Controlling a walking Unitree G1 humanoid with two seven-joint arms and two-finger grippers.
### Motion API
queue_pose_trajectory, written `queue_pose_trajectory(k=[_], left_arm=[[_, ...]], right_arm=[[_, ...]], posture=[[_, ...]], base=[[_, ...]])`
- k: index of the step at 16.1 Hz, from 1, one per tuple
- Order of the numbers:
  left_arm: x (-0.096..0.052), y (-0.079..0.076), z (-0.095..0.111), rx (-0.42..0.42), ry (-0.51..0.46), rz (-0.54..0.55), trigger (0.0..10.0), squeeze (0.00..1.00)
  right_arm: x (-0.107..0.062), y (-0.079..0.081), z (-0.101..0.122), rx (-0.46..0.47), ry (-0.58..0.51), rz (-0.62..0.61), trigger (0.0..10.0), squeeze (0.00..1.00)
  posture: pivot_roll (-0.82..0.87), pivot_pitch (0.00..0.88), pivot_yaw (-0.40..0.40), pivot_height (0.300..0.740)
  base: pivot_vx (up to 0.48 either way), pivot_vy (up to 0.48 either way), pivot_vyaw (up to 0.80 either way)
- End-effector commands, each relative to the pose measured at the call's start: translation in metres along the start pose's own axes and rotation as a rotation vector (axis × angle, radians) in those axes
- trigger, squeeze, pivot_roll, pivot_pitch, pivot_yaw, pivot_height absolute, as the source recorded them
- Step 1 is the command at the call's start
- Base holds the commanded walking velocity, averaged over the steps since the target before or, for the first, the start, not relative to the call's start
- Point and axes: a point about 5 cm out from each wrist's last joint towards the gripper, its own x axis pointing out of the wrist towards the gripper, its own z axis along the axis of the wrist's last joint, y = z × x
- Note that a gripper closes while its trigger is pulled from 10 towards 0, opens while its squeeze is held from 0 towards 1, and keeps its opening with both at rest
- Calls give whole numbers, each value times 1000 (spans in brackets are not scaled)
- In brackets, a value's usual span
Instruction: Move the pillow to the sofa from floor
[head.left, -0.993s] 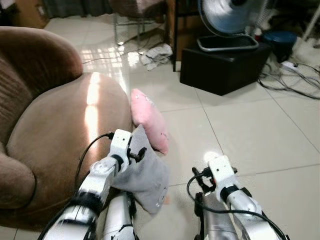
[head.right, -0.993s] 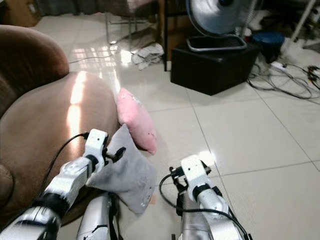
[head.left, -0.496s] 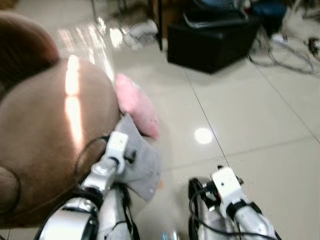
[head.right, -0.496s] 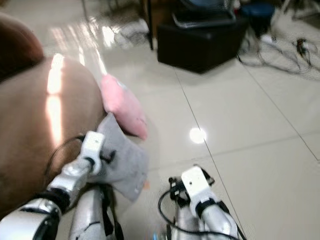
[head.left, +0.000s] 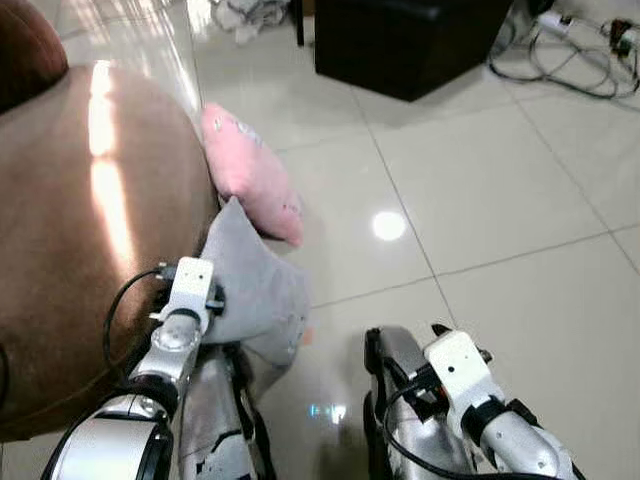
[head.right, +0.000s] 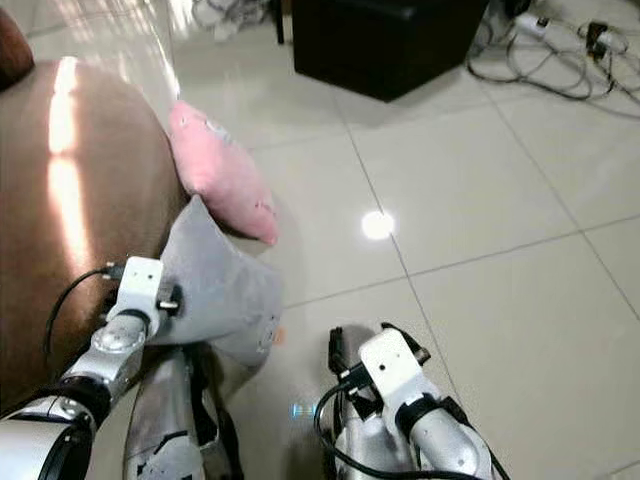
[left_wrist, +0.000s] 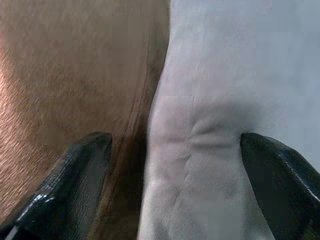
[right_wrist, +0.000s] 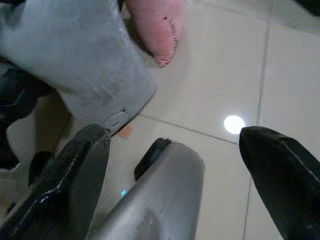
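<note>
A grey pillow (head.left: 258, 288) stands on edge against the side of the brown sofa (head.left: 70, 230), close to my left leg. Behind it a pink pillow (head.left: 250, 175) leans on the sofa, its lower end on the floor. My left gripper (left_wrist: 172, 142) is open and straddles the grey pillow's (left_wrist: 225, 100) creased edge. One of its fingers (left_wrist: 75, 175) is on the sofa (left_wrist: 75, 65) side, the other rests on the fabric. My right gripper (right_wrist: 172, 135) hangs open and empty over the tiles beside my right leg, with both pillows ahead of it.
A black box (head.left: 400, 40) stands on the tiled floor (head.left: 500, 180) ahead, with loose cables (head.left: 575, 55) to its right and a crumpled cloth (head.left: 240, 12) to its left. My legs (head.left: 395, 390) are close below.
The camera has tilted down and come closer, so the scene has slid up in the picture. The left gripper stays at the grey pillow, now lower against the sofa side. The right arm hangs as before.
</note>
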Motion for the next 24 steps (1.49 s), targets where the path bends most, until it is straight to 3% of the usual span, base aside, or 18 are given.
queue_pose_trajectory(k=[1,2,5,8,11,12,13,14,24], left_arm=[[-5,8,-19,43,59,58,10000,0],[-5,9,-20,45,65,65,10000,0],[-9,2,-33,-69,128,9,10000,0],[-9,-5,-33,-134,129,-57,10000,0],[-10,-8,-33,-85,130,-81,10000,0],[-9,-6,-32,-47,132,-66,8902,0],[-8,-3,-32,-11,134,-50,2039,0],[-8,0,-31,8,133,-38,0,0],[-7,-5,-26,-60,113,-109,0,0]], right_arm=[[-6,6,-1,15,14,57,10000,0],[-7,7,-1,16,14,70,10000,0],[-13,34,5,18,-41,282,10000,0],[-17,39,9,10,-61,329,10000,0],[-20,39,9,2,-65,330,10000,0],[-19,38,9,-2,-65,328,10000,0],[-19,38,9,-7,-63,327,10000,0],[-18,37,8,-22,-57,330,10000,0],[-17,39,3,-39,-44,320,10000,0]], posture=[[-255,369,8,567],[-255,369,8,567],[-260,367,12,567],[-263,373,13,567],[-261,372,10,567],[-261,375,10,567],[-263,380,12,567],[-263,377,11,567],[-255,371,16,567]], base=[[0,0,0],[0,0,0],[0,0,0],[0,0,0],[0,0,0],[0,0,0],[0,0,0],[0,0,0],[0,0,0]])
